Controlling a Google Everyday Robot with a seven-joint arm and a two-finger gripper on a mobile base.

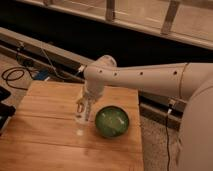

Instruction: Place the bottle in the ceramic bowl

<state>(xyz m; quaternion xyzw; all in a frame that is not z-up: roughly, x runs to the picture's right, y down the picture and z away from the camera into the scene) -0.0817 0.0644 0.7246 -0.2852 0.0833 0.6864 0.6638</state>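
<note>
The green ceramic bowl (pixel 112 121) sits on the wooden table (pixel 45 135), right of centre. My gripper (pixel 83 110) hangs from the white arm just left of the bowl, fingers pointing down. It is shut on the bottle (pixel 80 119), a small whitish thing at the fingertips, well above the table top. The bottle's lower end is well above the bowl's left rim and outside the bowl. The bottle's top is hidden by the fingers.
A black cable (pixel 15 75) coils on the floor beyond the table's far left corner. A dark object (pixel 4 114) sits at the table's left edge. A dark rail and ledge run behind the table. The arm's large white body fills the right side.
</note>
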